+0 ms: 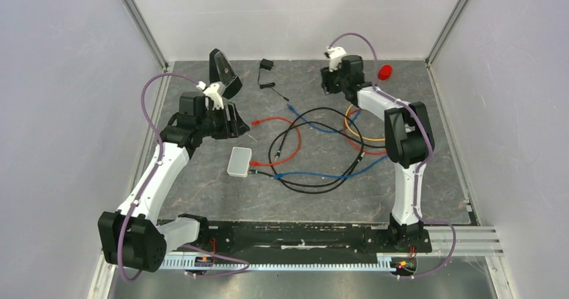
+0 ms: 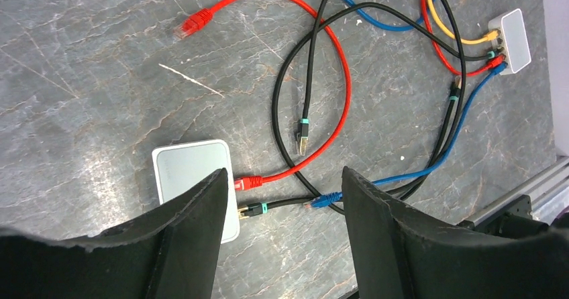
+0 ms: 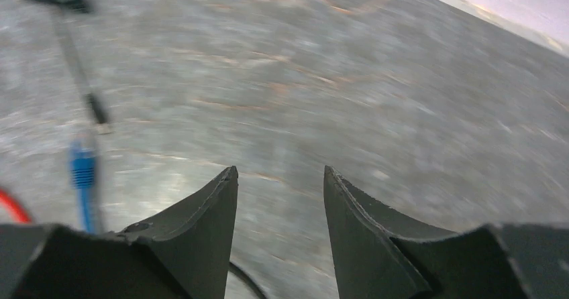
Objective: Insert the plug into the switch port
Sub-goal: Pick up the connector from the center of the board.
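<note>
1. Spread wide and empty, the left pincer [image 2: 283, 170] is held over the switch [image 2: 188, 168], which lies flat on the tabletop [image 2: 80, 98], left of centre.
2. One red plug [image 2: 247, 182] is seated in the switch's edge. Whether the black plug [image 2: 249, 210] beside it is seated cannot be told.
3. Close to that edge a blue plug [image 2: 327, 199] lies loose. It is judged the likeliest one for the task.
4. Such a plug is judged light, hard and small, with a springy latch, and is best pinched across its body just behind the tip. Its limp cable may drag, and the light switch may slide when pushed.
5. Far off, the right pincer [image 3: 278, 171] is seen spread, nothing between its fingers.
6. No writing can be read. A faint mark on the switch is too pale.
</note>
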`<state>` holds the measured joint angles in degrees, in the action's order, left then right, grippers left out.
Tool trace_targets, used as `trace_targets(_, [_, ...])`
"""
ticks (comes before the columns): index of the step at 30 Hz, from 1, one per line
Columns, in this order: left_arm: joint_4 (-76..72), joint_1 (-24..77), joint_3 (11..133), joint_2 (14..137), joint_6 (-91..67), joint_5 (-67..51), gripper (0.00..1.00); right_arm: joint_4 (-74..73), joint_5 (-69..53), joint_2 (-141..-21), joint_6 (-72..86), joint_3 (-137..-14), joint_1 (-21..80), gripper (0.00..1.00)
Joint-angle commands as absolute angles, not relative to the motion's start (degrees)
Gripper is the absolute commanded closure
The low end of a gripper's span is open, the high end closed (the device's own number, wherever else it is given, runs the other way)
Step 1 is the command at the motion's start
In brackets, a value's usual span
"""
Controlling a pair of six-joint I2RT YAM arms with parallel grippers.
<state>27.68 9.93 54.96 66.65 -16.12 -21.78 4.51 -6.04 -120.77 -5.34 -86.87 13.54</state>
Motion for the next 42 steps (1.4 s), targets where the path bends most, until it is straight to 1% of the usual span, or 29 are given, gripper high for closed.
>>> trace_targets(1, [25.7,9.9,54.5,63.0,-13.4,-18.7,0.32,1.2,-14.2,-123.4,-14.0,-92.8,21.6,0.48])
trace_targets(3, [25.7,9.9,54.5,62.8,-13.5,-18.1,0.31,0.8,-13.7,-123.8,-15.8,-92.5,24.3,0.49])
trace_targets(7, [25.9,9.9,54.5,63.2,-13.7,-18.6,0.31,0.1,-12.5,-125.4,-17.3,-93.1,28.0,0.55])
trace_targets(11, [26.0,9.9,54.6,63.1,-13.8,-18.8,0.32,-4.2,-13.0,-128.2,-16.0,-96.0,28.2,0.58])
trace_targets(16, [25.9,9.9,54.6,63.2,-13.8,-18.7,0.32,-6.0,-11.4,-129.2,-16.3,-96.7,28.2,0.59])
trace_targets(22, [26.0,9.9,54.5,63.1,-13.7,-18.3,0.32,-12.6,-12.8,-131.3,-14.7,-99.6,28.1,0.6])
trace_targets(32, [25.8,9.9,54.3,63.8,-13.9,-18.3,0.32,-16.4,-18.3,-134.4,-9.8,-100.5,28.3,0.68])
trace_targets(35, [25.3,9.9,53.9,64.1,-14.6,-17.9,0.32,-16.5,-18.9,-136.6,-8.5,-102.2,28.5,0.75])
trace_targets(37, [24.8,9.9,53.6,64.2,-15.4,-18.5,0.32,-16.5,-20.3,-138.1,-7.4,-103.6,28.5,0.82])
trace_targets(39, [23.8,9.9,53.3,64.5,-16.5,-21.0,0.3,-16.1,-23.2,-139.2,-6.4,-104.7,28.5,0.97])
trace_targets(40, [23.2,9.9,53.2,64.7,-17.4,-22.7,0.3,-15.5,-24.2,-139.5,-5.5,-105.1,28.5,1.0])
trace_targets(42, [20.8,9.9,52.4,65.2,-20.7,-25.5,0.28,-13.3,-26.8,-139.7,-3.9,-105.1,28.5,1.0])
